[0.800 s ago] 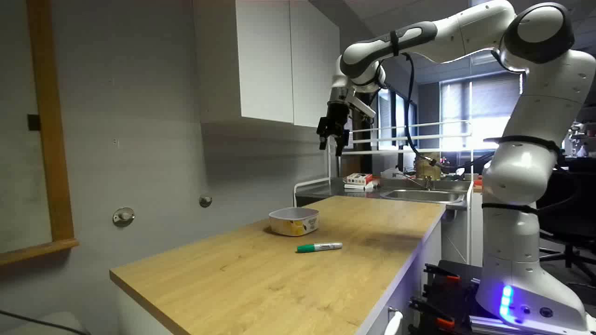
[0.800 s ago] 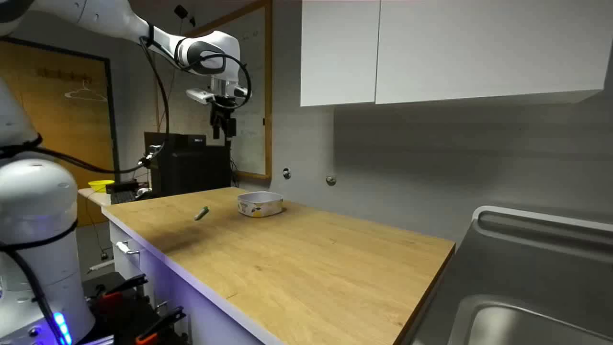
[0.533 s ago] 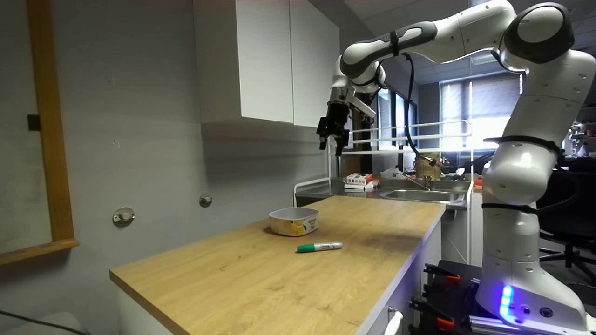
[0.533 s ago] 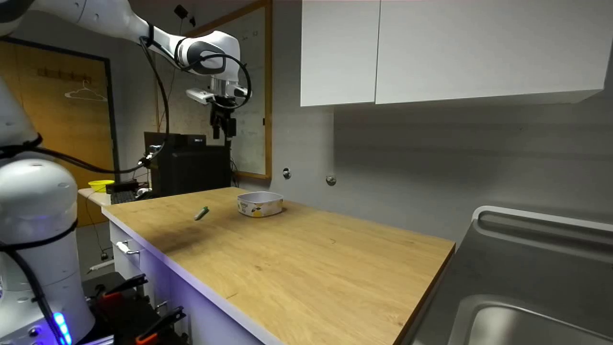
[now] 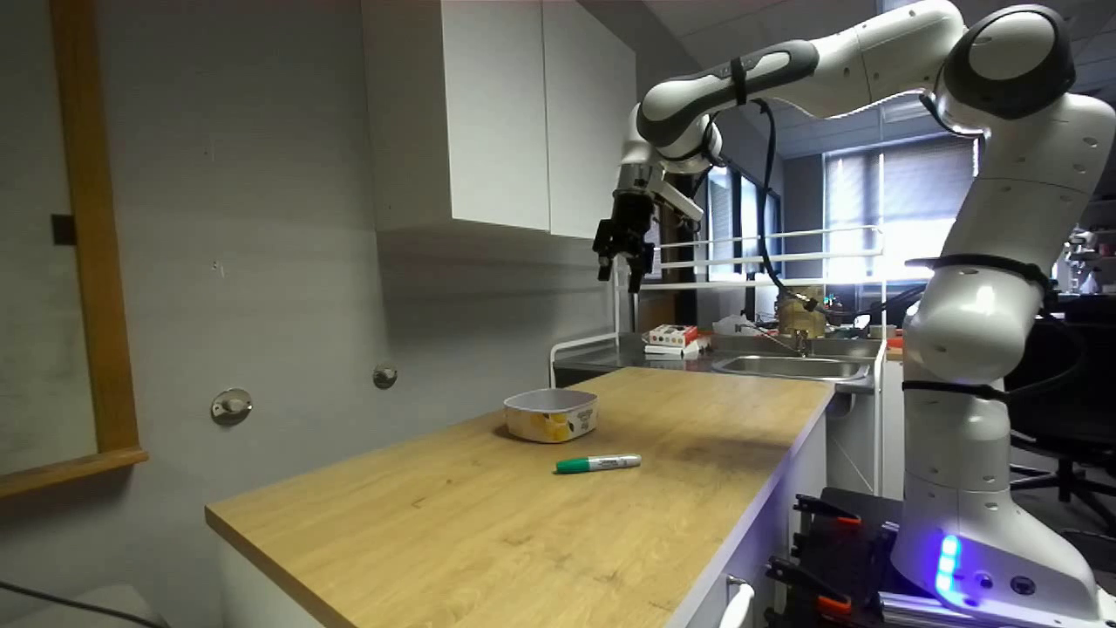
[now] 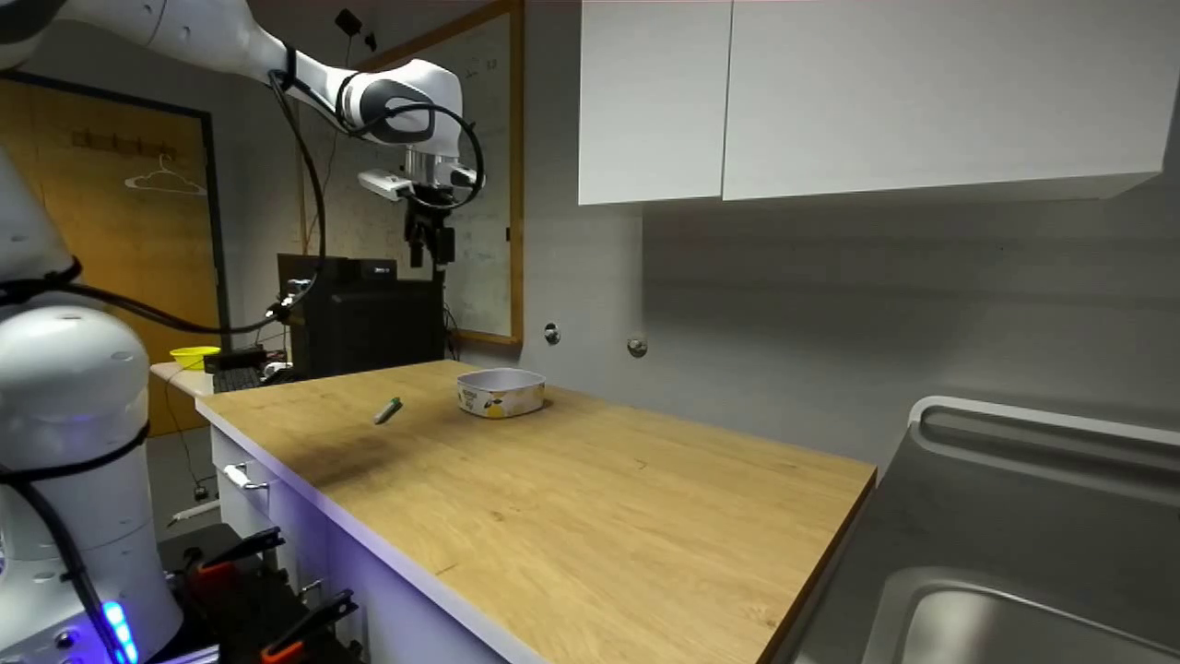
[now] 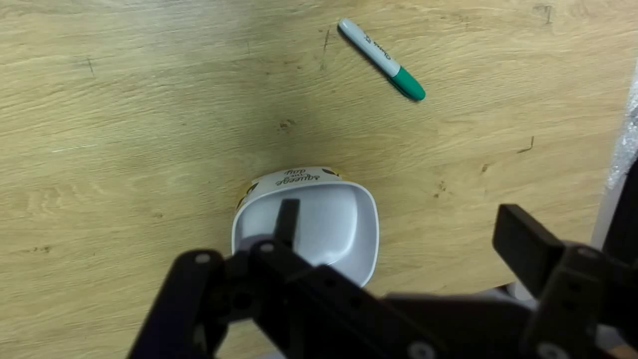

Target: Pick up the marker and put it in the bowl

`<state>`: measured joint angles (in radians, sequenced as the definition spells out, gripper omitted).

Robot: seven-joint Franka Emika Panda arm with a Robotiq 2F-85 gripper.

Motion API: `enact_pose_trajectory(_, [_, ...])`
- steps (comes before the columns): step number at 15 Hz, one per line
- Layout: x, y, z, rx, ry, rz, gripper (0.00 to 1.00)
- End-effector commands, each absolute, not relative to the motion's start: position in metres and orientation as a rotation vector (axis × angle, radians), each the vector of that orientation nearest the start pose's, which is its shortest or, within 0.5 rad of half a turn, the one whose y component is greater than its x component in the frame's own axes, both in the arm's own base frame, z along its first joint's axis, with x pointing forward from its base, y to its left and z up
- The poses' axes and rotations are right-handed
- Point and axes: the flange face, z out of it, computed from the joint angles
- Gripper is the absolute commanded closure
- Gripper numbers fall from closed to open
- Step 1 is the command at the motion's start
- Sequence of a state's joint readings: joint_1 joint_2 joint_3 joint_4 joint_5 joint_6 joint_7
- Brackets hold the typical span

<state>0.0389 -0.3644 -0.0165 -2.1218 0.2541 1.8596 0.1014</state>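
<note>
marker (image 7: 383,60): lying flat on the table (image 5: 488,523); in an exterior view it is resting right of the bowl (image 5: 551,426) and nearer, apart from it, its green cap (image 5: 572,466) pointing left.
bowl: standing upright, awaiting the marker.
gripper (image 5: 620,276): hanging high above the table, gripping nothing, its fingers (image 7: 523,244) standing well spread.
body (image 7: 371,48): probably weighing little, yielding hardly at all and risking no breakage; it is looking smooth and round, so likely rolling or slipping under an uneven pinch.
cap: making a poorer hold, possibly pulling loose; mid-body is promising better, the fingers ideally closing across its width after turning to match its slant.
</note>
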Motion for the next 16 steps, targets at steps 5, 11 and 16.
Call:
enact_pose_trajectory(5, [0.461,0.038,0.563,-2.899,0.187,-0.111,0.00])
enact_pose_trajectory(11, [0.467,0.061,0.507,-3.017,0.106,0.012,0.00])
enact_pose_trajectory(16, [0.468,0.088,0.442,-3.158,0.003,0.193,0.00])
